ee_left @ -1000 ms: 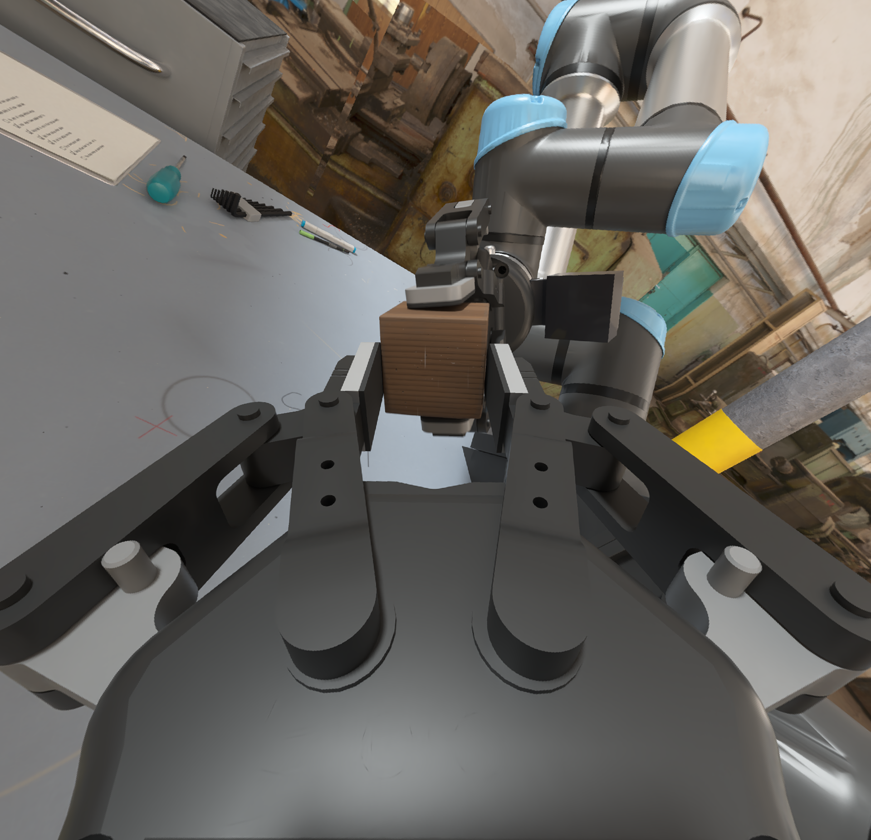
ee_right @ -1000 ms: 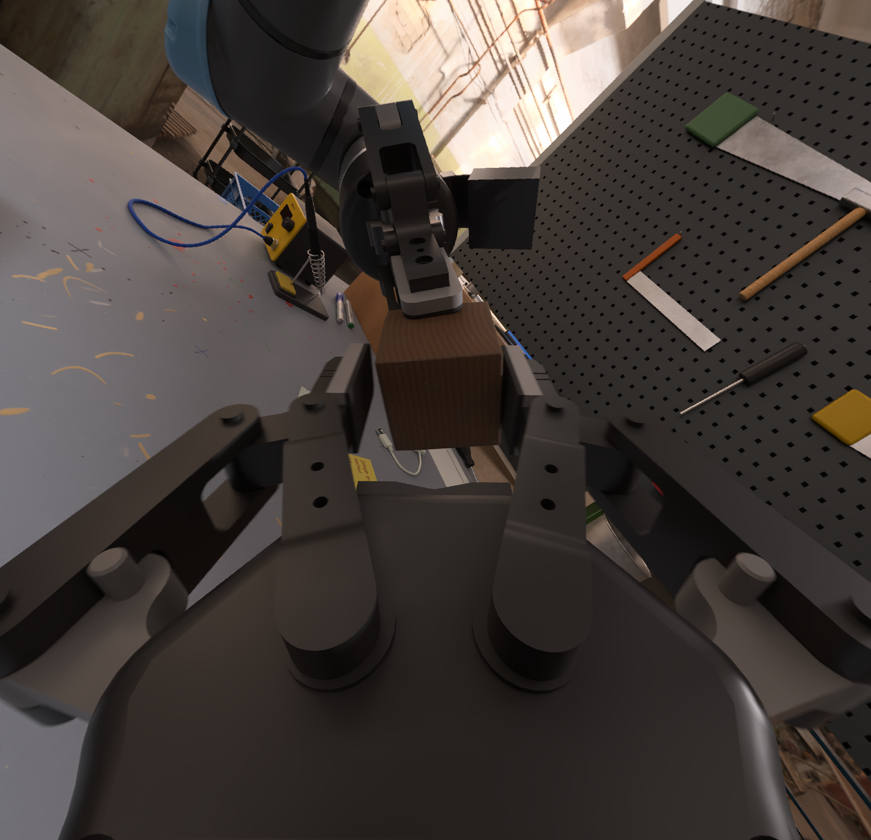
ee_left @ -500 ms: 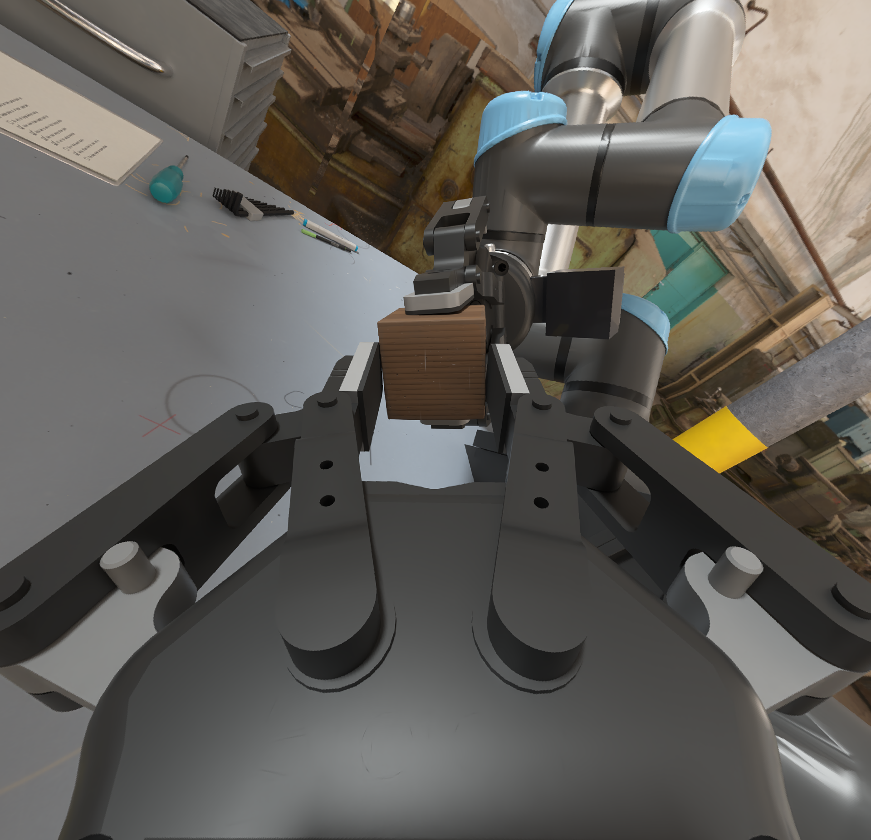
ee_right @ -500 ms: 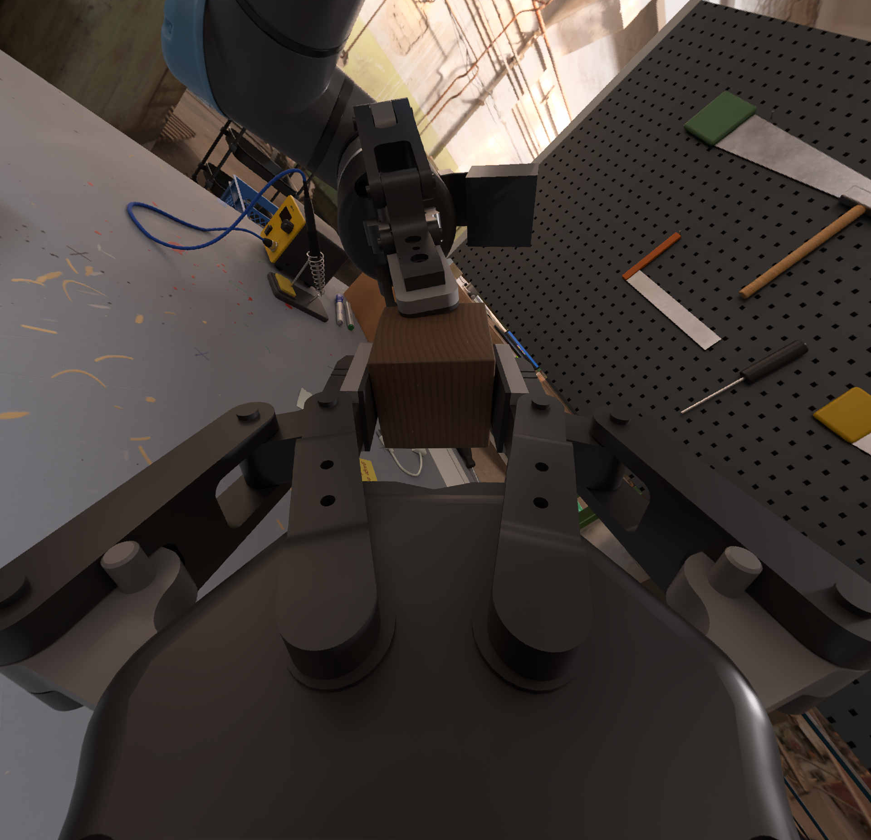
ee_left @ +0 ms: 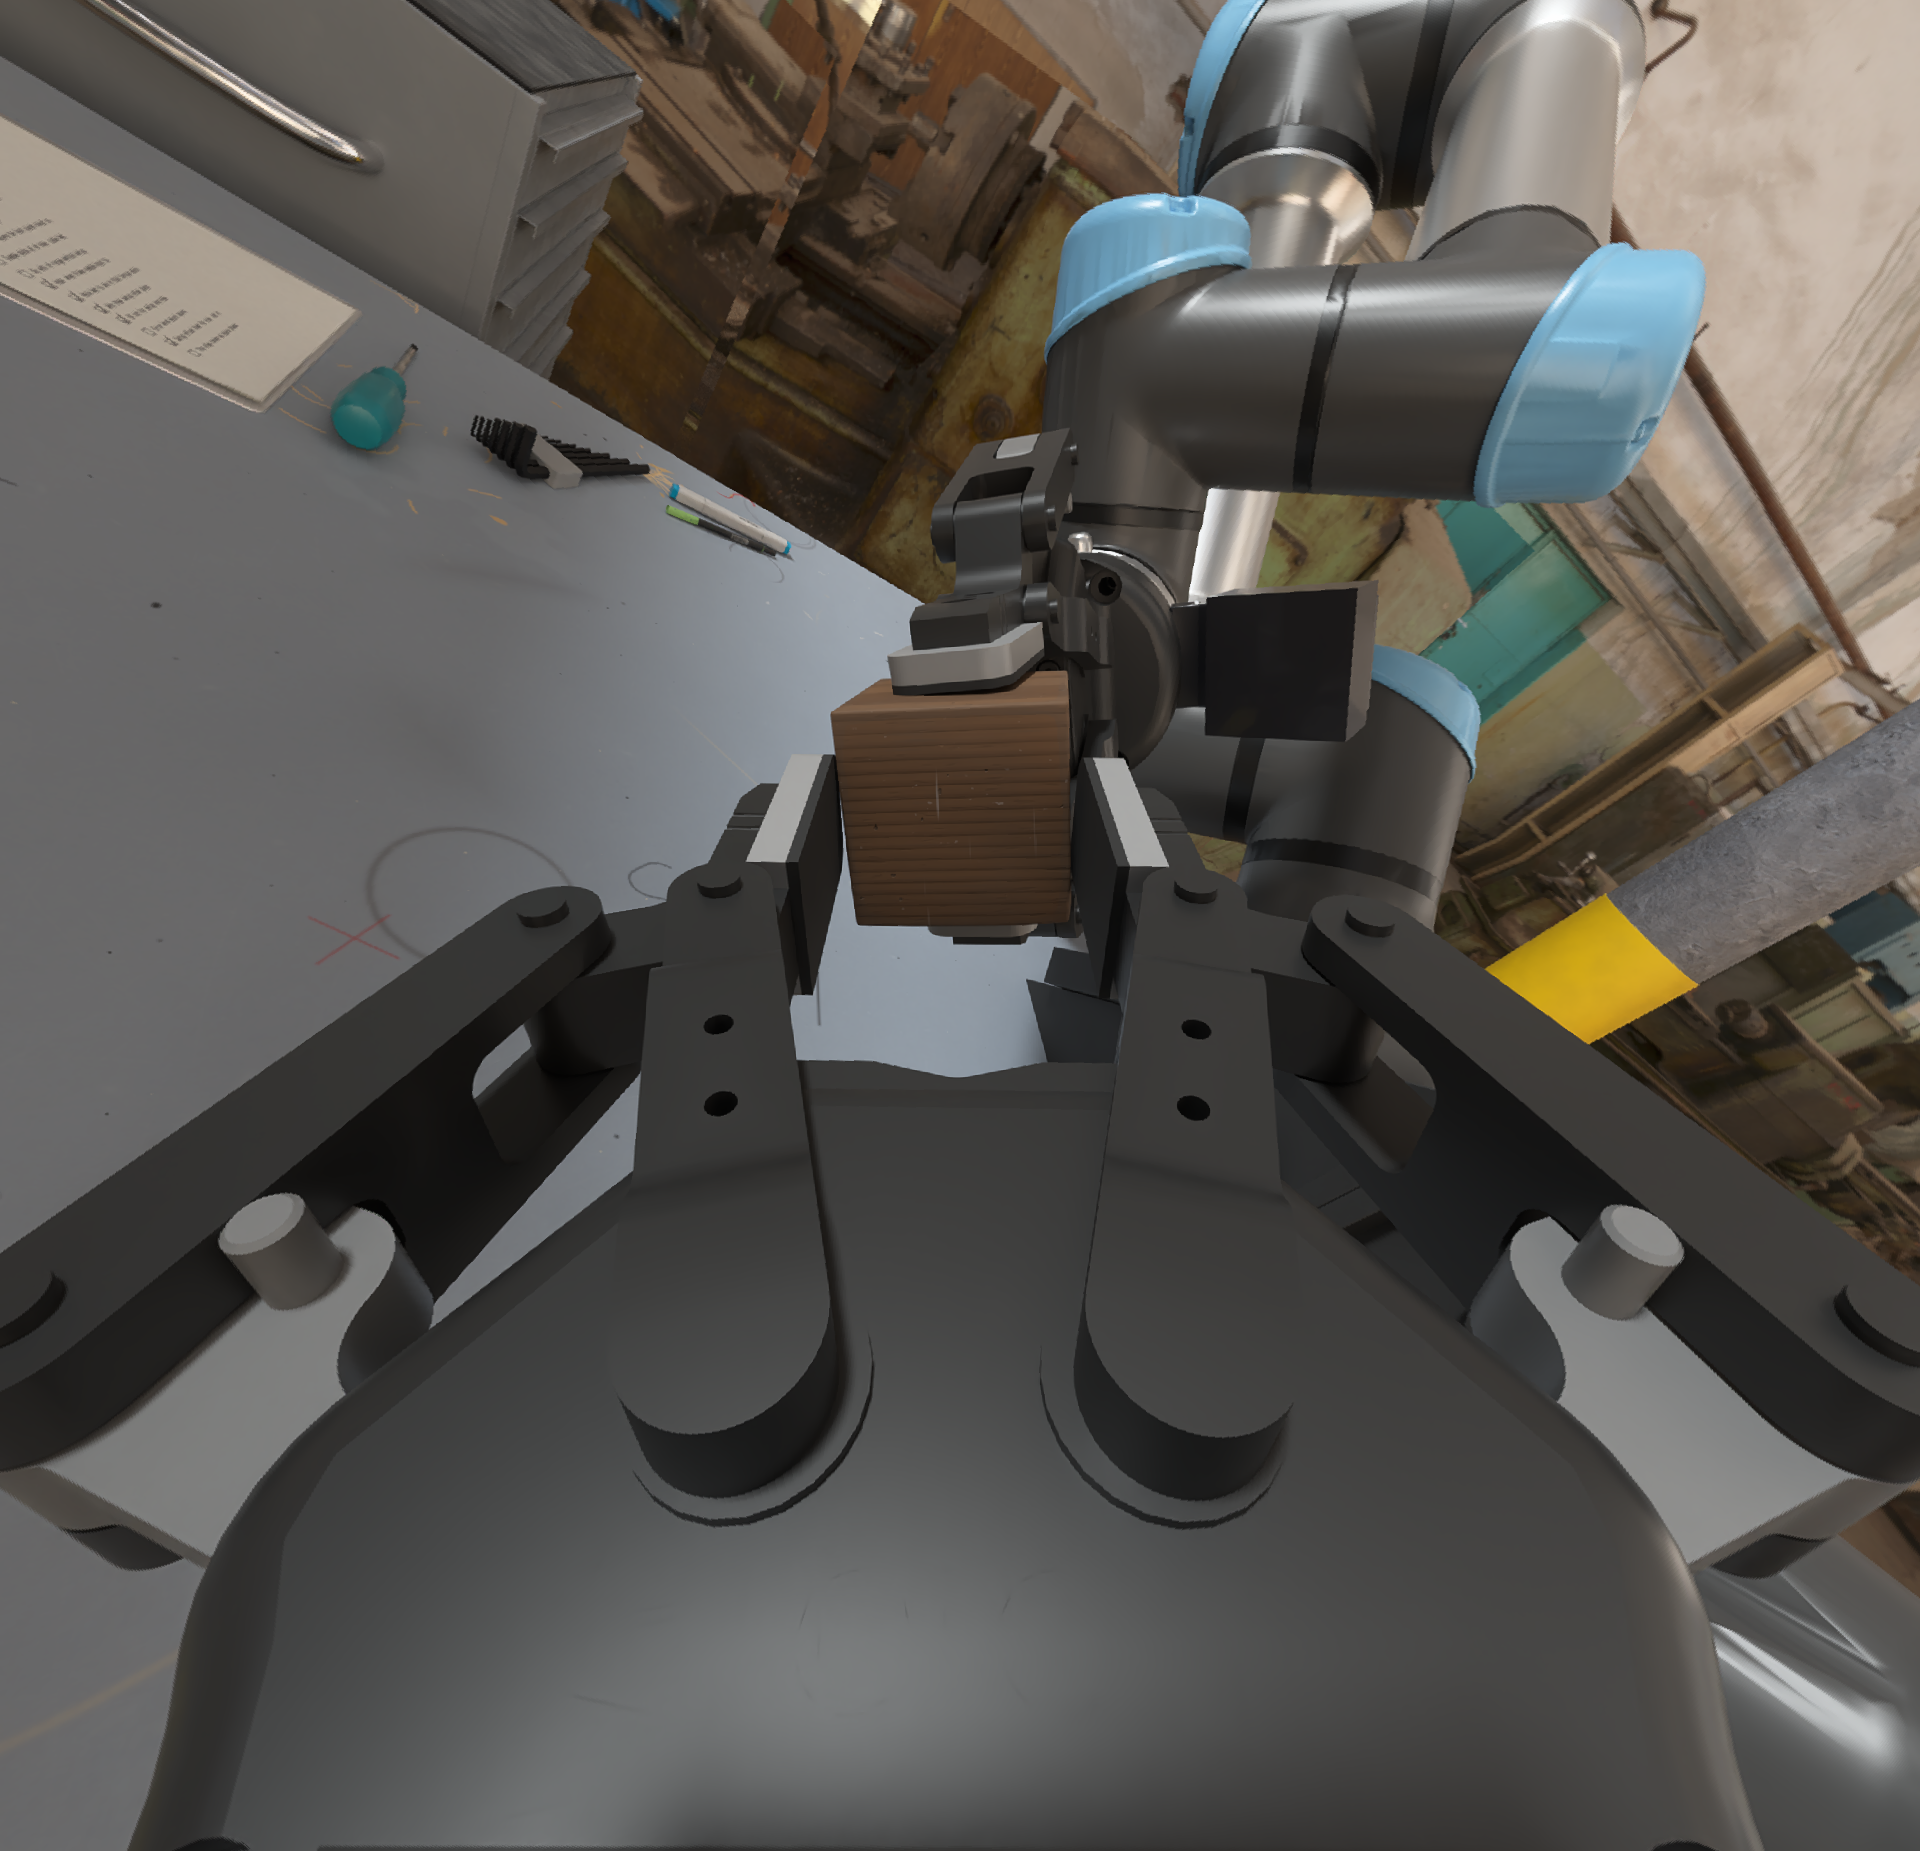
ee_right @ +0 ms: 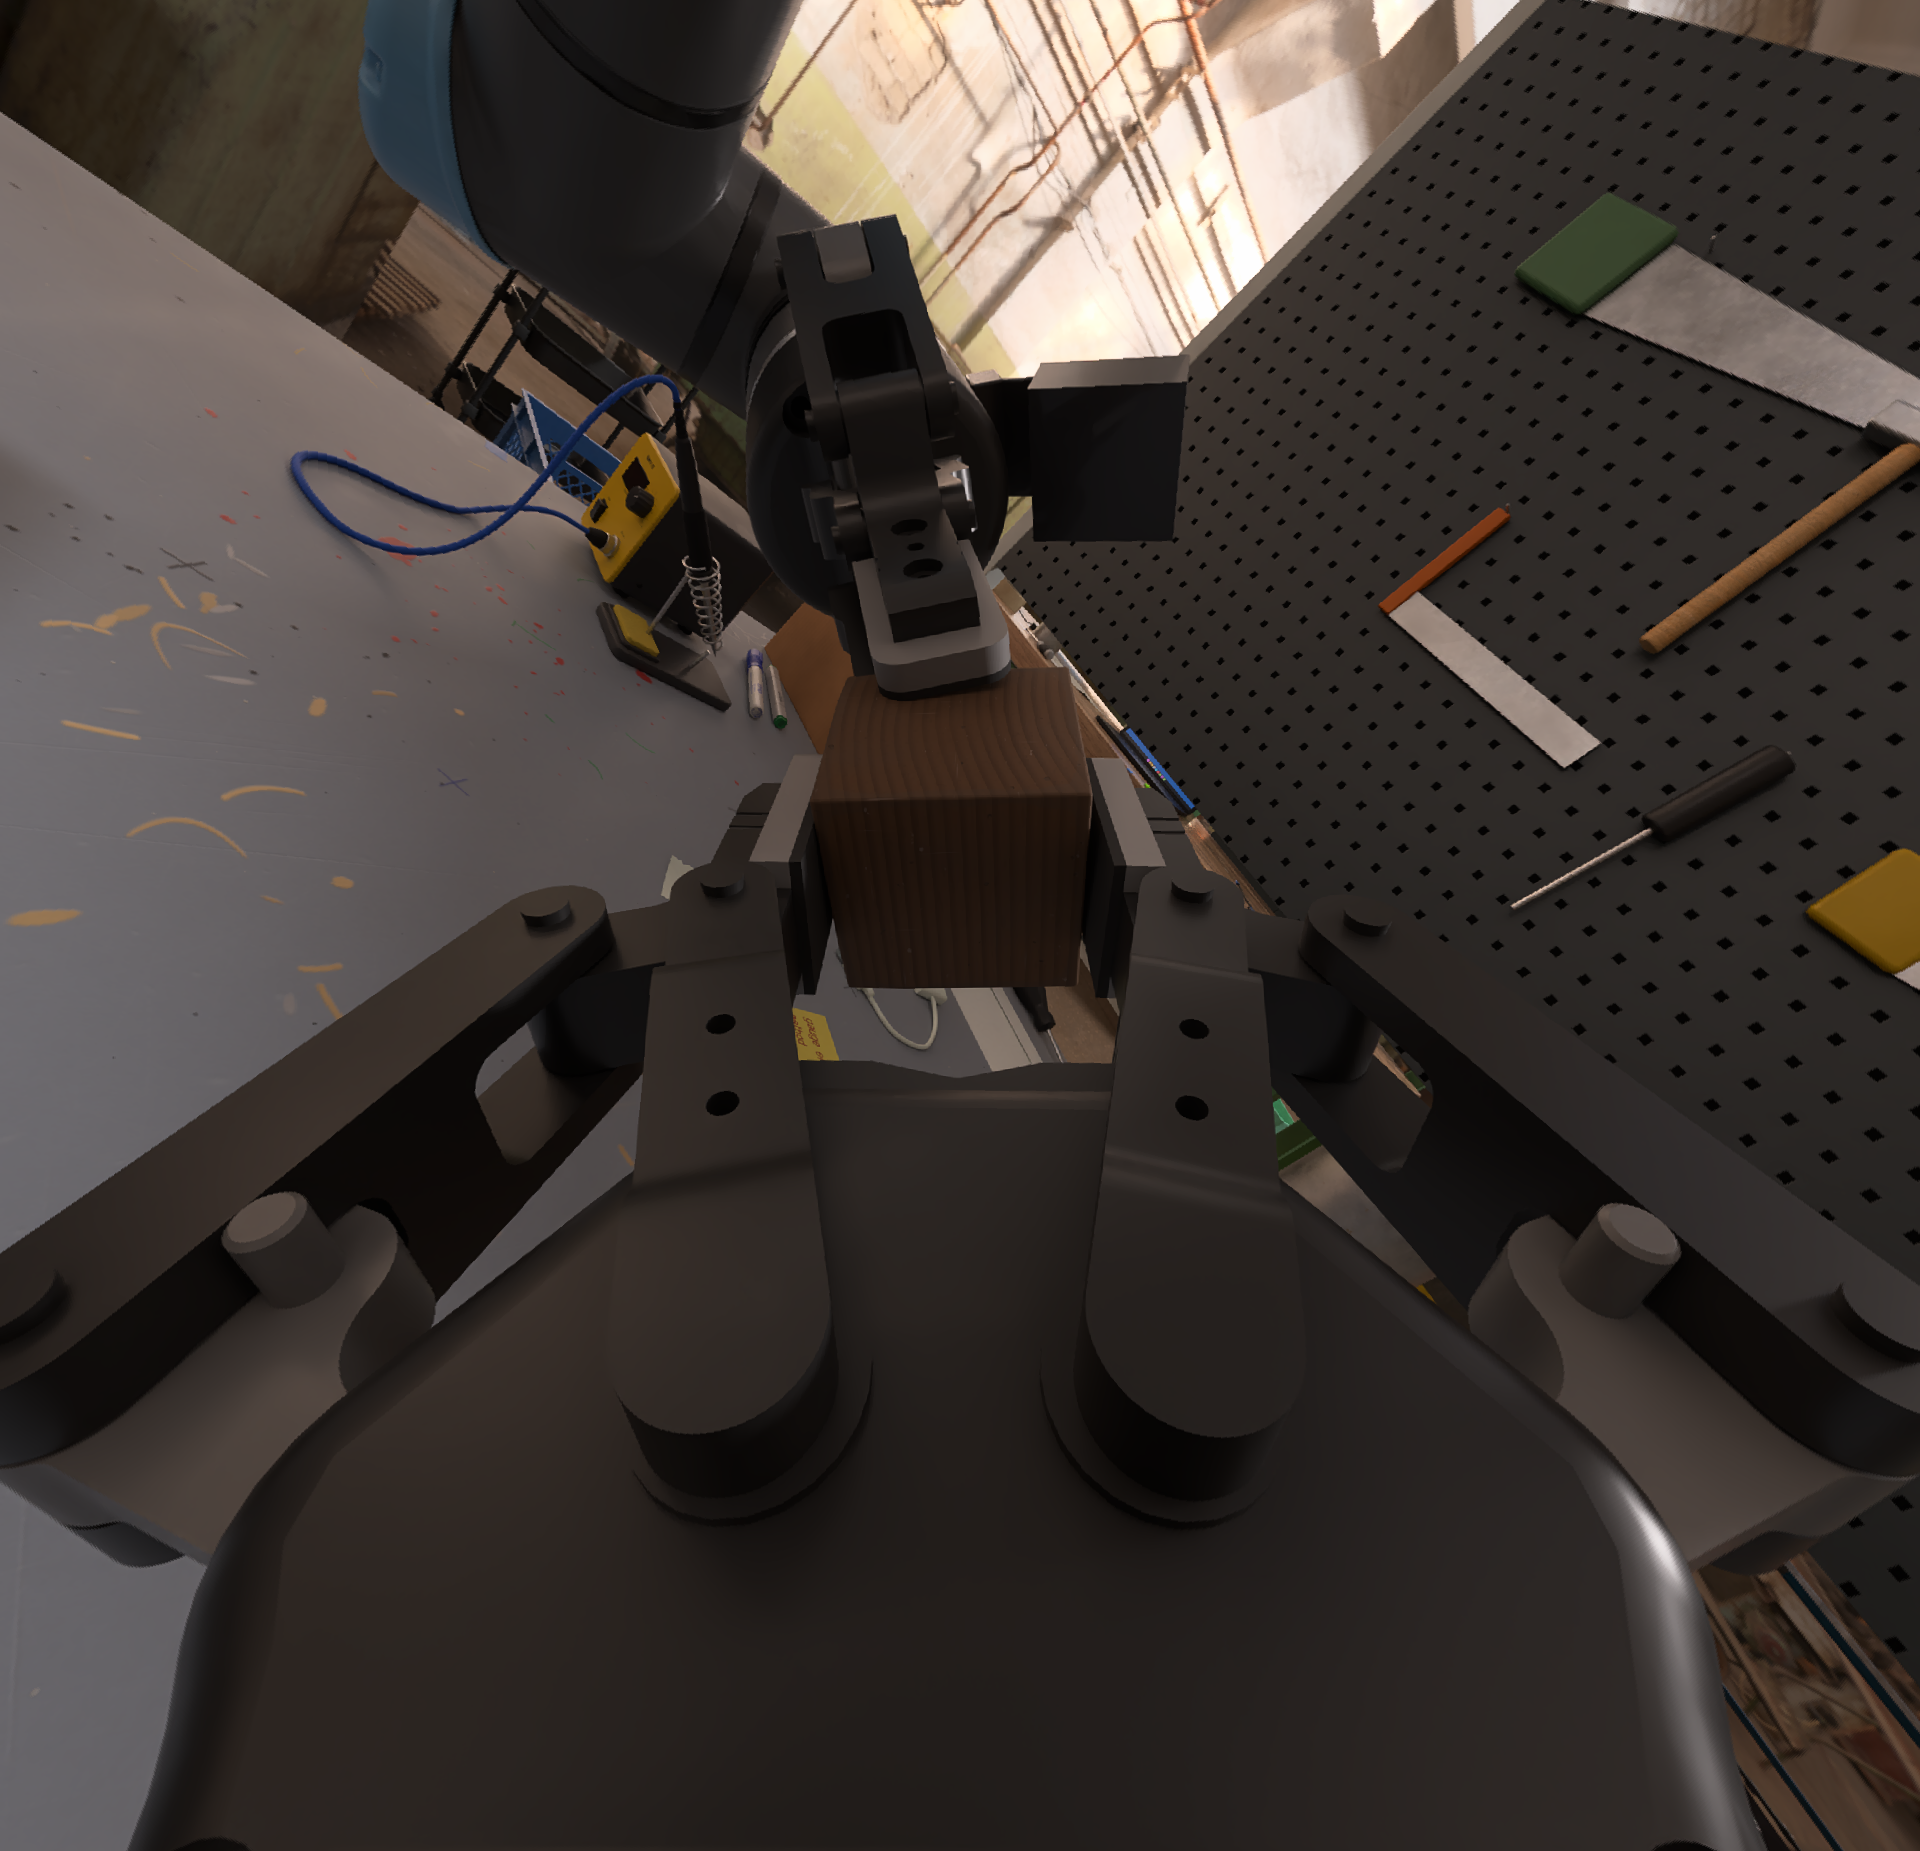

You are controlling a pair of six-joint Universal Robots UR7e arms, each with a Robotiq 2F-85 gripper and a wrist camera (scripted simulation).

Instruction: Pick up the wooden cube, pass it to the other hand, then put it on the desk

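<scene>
The wooden cube [ee_left: 951, 825] is held in mid-air above the grey desk [ee_left: 312, 658]. My left gripper [ee_left: 956, 814] is shut on its left and right faces. In the left wrist view, one finger [ee_left: 966, 658] of the right gripper lies on the cube's top and the other [ee_left: 992, 934] shows under it. In the right wrist view, my right gripper [ee_right: 951, 835] is shut on the sides of the cube [ee_right: 951, 866]. A left gripper finger [ee_right: 935, 648] presses on its top there; the other finger is hidden below.
On the desk lie a teal screwdriver [ee_left: 364, 414], hex keys [ee_left: 530, 445], pens [ee_left: 727, 528] and a paper sheet [ee_left: 156, 284] beside a drawer cabinet [ee_left: 416, 87]. A yellow soldering station [ee_right: 634, 513] with a blue cable [ee_right: 416, 513] stands by a black pegboard [ee_right: 1455, 554] with tools.
My right gripper's fingers, apart from the cube a second ago, have closed onto its sides. The left gripper has kept its grip and hardly moved.
</scene>
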